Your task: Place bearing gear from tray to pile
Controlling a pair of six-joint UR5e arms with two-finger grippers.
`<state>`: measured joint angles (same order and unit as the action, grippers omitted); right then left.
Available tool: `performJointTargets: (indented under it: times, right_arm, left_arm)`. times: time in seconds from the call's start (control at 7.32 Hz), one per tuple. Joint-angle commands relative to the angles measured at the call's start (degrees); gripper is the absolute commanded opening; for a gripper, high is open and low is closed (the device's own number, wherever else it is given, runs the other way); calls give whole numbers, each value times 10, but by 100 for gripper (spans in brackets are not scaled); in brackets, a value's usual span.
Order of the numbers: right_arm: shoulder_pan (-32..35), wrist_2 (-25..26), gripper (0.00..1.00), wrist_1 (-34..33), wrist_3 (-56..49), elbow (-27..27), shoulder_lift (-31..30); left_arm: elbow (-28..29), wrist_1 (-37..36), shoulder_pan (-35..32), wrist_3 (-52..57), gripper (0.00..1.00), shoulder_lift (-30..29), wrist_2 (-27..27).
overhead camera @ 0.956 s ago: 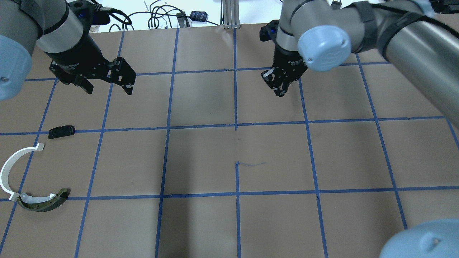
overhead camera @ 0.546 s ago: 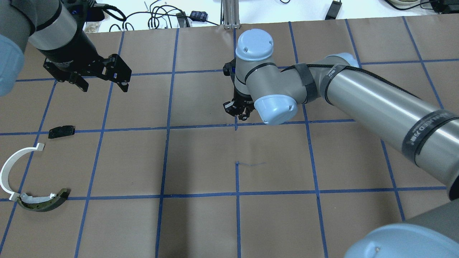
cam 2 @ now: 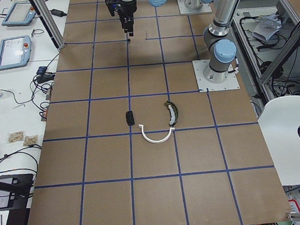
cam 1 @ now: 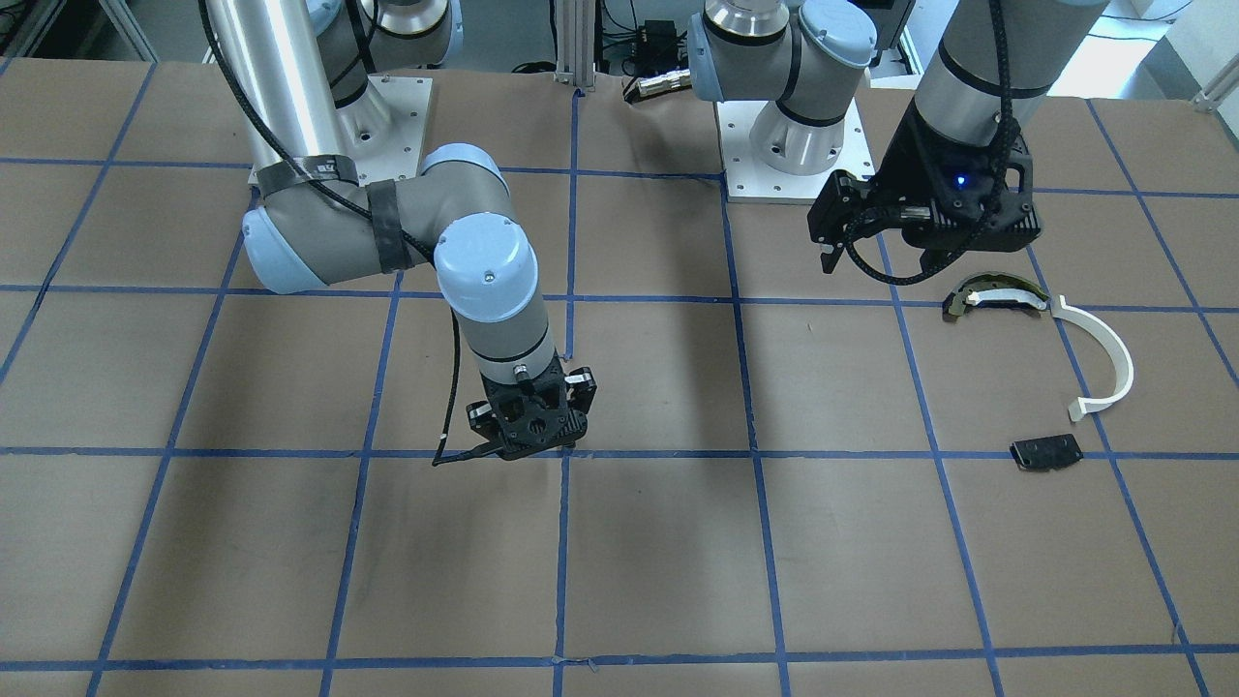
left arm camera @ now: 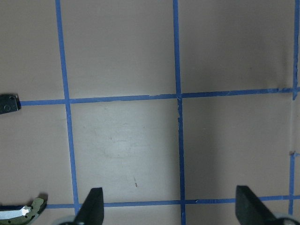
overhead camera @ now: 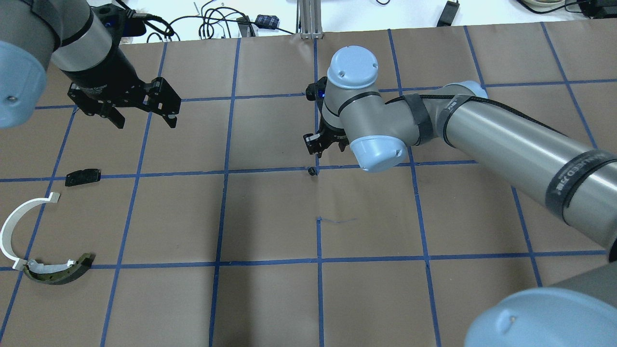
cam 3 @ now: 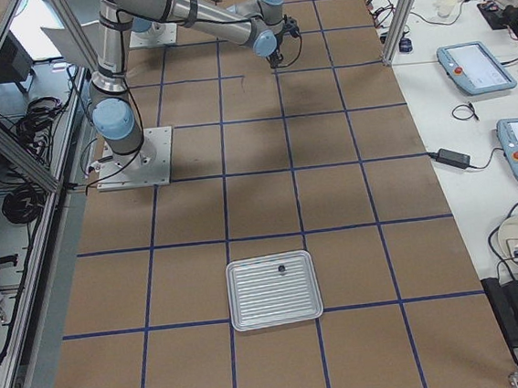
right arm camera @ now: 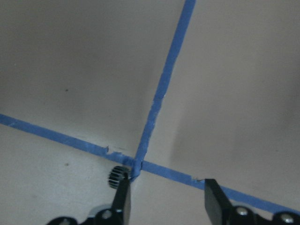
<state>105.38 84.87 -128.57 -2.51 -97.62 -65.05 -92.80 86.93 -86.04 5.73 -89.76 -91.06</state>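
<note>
Brown paper gridded with blue tape covers the bench (overhead camera: pixel 270 299), and I see the bearing gear (overhead camera: pixel 312 170) lying free on a tape crossing about midway between the two ends, right beside the tips of my right gripper (overhead camera: pixel 325 142), whose fingers stand spread with nothing between them. My left gripper (overhead camera: pixel 144 118) hangs wide apart and empty further toward the left end, near the pile: a flat black plate (overhead camera: pixel 83 177), a white half-ring arc (overhead camera: pixel 12 226) and a dark curved piece with cream strip (overhead camera: pixel 58 272) touching the arc's end. Well apart, near the right end, sits the tray (cam 3: pixel 270 303).
</note>
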Motion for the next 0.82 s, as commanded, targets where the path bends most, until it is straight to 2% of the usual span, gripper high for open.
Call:
performJointTargets:
  times: [0.0, 0.27, 0.41, 0.55, 0.68]
  right_arm:
    - [-116, 5, 85, 121, -194, 21, -60]
    - [-255, 24, 85, 197, -410, 23, -101]
    - [-326, 70, 83, 190, -540, 23, -105]
    - [-408, 71, 83, 186, -676, 25, -102]
    - [-466, 71, 83, 184, -754, 27, -97]
  left_arm:
    - [-1, -11, -4, -6, 100, -24, 1]
    - [-1, -40, -45, -52, 100, -65, 6]
    - [-1, -111, -87, -83, 100, -100, 16]
    - [0, -142, -128, -112, 100, -133, 16]
    - [0, -180, -155, -116, 100, -169, 18]
